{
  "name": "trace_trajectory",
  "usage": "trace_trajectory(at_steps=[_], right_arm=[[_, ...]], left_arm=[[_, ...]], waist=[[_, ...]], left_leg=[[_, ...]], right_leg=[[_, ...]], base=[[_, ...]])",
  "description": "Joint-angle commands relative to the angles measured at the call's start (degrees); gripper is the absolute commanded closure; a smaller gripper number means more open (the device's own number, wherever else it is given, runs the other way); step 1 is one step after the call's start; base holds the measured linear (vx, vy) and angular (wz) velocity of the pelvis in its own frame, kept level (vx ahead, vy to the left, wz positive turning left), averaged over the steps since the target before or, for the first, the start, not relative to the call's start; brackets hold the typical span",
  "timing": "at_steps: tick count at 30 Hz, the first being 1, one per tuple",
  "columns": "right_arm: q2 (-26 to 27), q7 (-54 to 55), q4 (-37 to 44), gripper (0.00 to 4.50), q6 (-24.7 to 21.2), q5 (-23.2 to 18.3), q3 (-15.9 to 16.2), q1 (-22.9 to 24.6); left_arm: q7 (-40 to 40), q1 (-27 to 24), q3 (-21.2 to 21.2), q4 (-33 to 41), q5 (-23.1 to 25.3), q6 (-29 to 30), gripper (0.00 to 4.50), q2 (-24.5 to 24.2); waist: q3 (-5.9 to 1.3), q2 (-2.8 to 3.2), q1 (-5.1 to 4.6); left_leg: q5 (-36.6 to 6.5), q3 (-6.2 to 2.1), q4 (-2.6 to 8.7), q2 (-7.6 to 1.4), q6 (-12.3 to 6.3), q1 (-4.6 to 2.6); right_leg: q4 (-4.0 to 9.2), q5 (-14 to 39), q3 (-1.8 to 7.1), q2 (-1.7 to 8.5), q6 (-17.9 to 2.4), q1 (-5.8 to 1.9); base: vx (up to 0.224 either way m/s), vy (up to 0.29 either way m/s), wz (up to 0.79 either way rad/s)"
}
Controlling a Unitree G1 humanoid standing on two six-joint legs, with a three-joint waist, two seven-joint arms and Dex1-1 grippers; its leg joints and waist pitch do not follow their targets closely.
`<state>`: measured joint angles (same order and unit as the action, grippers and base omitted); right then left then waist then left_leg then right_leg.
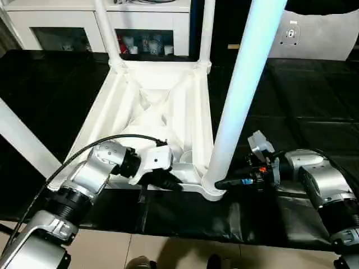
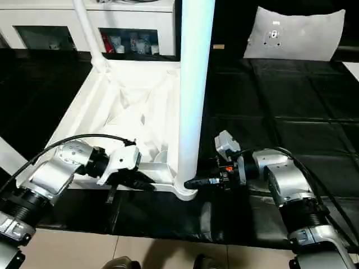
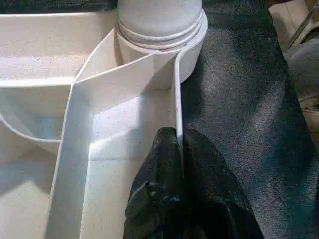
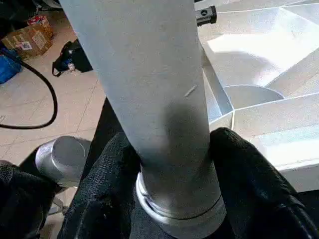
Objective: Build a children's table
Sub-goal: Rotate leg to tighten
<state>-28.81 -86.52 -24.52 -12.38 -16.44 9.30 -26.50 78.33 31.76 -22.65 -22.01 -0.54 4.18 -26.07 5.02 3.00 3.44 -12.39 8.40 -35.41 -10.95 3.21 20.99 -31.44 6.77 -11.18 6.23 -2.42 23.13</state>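
The children's table lies upside down on a black mat, its ribbed white top [image 1: 95, 129] facing up. Two legs [image 1: 106, 28] stand in the far corner sockets, and another leg [image 1: 22, 140] slants at the left. A tall white leg [image 1: 247, 84] stands in the near right corner socket [image 1: 212, 190]. My right gripper [image 1: 221, 183] is at that leg's base, its black fingers [image 4: 244, 164] pressed to both sides of the leg [image 4: 144, 74]. My left gripper [image 1: 168, 182] is shut on the top's thin near rim [image 3: 177, 89], close to the same corner.
A white cabinet [image 1: 151, 22] with glass doors stands behind the mat. A white sheet [image 2: 297, 33] lies at the back right. The black mat [image 1: 291, 112] ends just in front of me at a tiled floor. A cardboard box [image 4: 25, 40] lies on the floor.
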Motion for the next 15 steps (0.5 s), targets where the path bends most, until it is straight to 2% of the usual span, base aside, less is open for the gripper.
trace_trajectory(at_steps=[1,3,4,5,6,8,9,10,11,12,13,14,15], right_arm=[[0.6,-1.6,2.6,2.52,-2.3,-2.3,0.8,1.5],[2.9,5.4,4.8,2.52,-4.2,-1.7,-0.2,3.1],[3.5,7.4,5.2,2.52,-4.6,-1.3,-0.3,3.4],[5.8,13.7,5.7,2.53,-6.8,-0.4,-1.2,3.8],[7.5,18.0,6.2,2.53,-7.9,0.2,-1.9,4.2],[10.5,25.1,8.0,2.53,-10.3,1.4,-2.6,5.3],[12.9,30.0,9.5,2.53,-12.4,2.2,-3.0,6.1],[13.0,30.2,9.6,2.53,-12.5,2.3,-3.0,6.2],[15.1,34.0,10.9,2.53,-14.1,3.0,-3.3,6.8],[15.1,34.0,10.9,2.53,-14.1,3.0,-3.3,6.8],[17.2,37.9,11.4,2.53,-14.6,3.9,-3.7,7.0],[18.9,40.9,11.4,2.53,-14.6,4.7,-4.0,6.9],[23.1,49.4,10.7,2.53,-14.1,7.0,-4.9,6.3]], left_arm=[[-1.4,0.5,-0.8,1.4,1.1,1.2,4.50,0.5],[-7.3,1.1,0.7,1.2,1.6,4.9,4.50,3.1],[-8.7,1.2,1.2,1.3,1.6,6.0,4.50,3.8],[-10.9,1.2,1.9,2.2,1.2,8.4,4.50,5.3],[-12.4,1.0,2.3,3.1,0.9,10.1,4.50,6.4],[-14.8,0.6,2.5,4.6,0.9,12.5,4.50,8.1],[-16.4,0.3,2.4,5.3,1.3,13.6,4.50,9.1],[-16.6,0.3,2.4,5.3,1.3,13.7,4.50,9.2],[-19.1,0.1,2.4,5.7,1.9,15.0,4.50,10.9],[-19.1,0.1,2.4,5.7,1.9,15.0,4.50,10.9],[-21.2,0.0,2.6,5.9,2.0,16.3,4.50,12.6],[-23.1,0.1,2.9,5.9,2.2,17.2,4.50,13.8],[-28.5,0.7,4.0,5.2,3.2,19.0,4.50,16.9]], waist=[[-4.80,-0.52,-0.46],[-4.71,-0.36,-0.36],[-4.59,-0.50,-0.49],[-4.30,-0.75,-0.89],[-3.99,-0.66,-1.33],[-3.56,-0.59,-2.07],[-3.24,-0.53,-3.61],[-3.26,-0.42,-4.22],[-3.20,-0.29,-4.90],[-2.94,0.17,-6.13],[-3.02,0.27,-7.26],[-2.87,0.61,-7.67],[-2.59,0.80,-8.58]], left_leg=[[-7.1,-0.26,4.15,-2.89,-5.66,-0.27],[-6.9,-0.35,4.23,-3.09,-5.47,-0.40],[-7.8,-0.35,4.32,-2.92,-4.84,-0.36],[-9.0,-0.29,4.40,-2.61,-4.00,-0.29],[-10.6,-0.28,4.30,-2.17,-3.12,-0.39],[-13.1,-0.31,4.22,-1.76,-2.20,-0.78],[-17.1,-0.66,3.97,-1.40,-0.94,-0.93],[-17.9,-0.67,3.88,-1.36,-0.75,-1.30],[-18.7,-0.80,3.81,-1.31,-0.71,-1.22],[-21.9,-1.34,4.18,-1.88,-0.53,-1.44],[-25.3,-1.92,4.57,-2.47,-0.46,-1.16],[-26.9,-2.07,4.88,-2.85,-0.33,-1.31],[-30.3,-2.46,5.53,-3.48,0.17,-1.43]], right_leg=[[3.28,20.6,4.20,3.29,-7.0,-3.90],[3.31,20.3,4.26,3.32,-7.2,-3.75],[3.55,21.8,4.15,3.34,-6.9,-3.90],[3.93,24.4,3.98,3.22,-5.8,-3.98],[4.66,28.6,3.54,3.26,-4.1,-3.89],[5.69,33.5,2.91,3.21,-2.0,-3.73],[6.82,38.7,1.57,3.00,1.6,-3.85],[7.32,39.1,1.38,3.02,2.3,-3.74],[7.45,39.1,1.04,3.10,2.7,-3.81],[7.91,39.3,0.06,2.96,3.3,-4.00],[7.58,37.8,-0.25,2.90,4.0,-4.62],[7.46,37.1,-0.15,2.80,3.9,-4.62],[6.98,35.8,-0.19,2.88,3.2,-4.76]], base=[[0.000,0.000,0.00],[0.000,0.000,0.00],[0.000,0.000,0.00],[0.000,0.000,0.00],[0.000,0.000,0.00],[0.000,0.000,0.00],[0.000,0.000,0.00],[0.000,0.000,0.00],[0.000,0.000,0.00],[0.000,0.000,0.00],[0.000,0.000,0.00],[0.000,0.000,0.00],[0.000,0.000,0.00]])
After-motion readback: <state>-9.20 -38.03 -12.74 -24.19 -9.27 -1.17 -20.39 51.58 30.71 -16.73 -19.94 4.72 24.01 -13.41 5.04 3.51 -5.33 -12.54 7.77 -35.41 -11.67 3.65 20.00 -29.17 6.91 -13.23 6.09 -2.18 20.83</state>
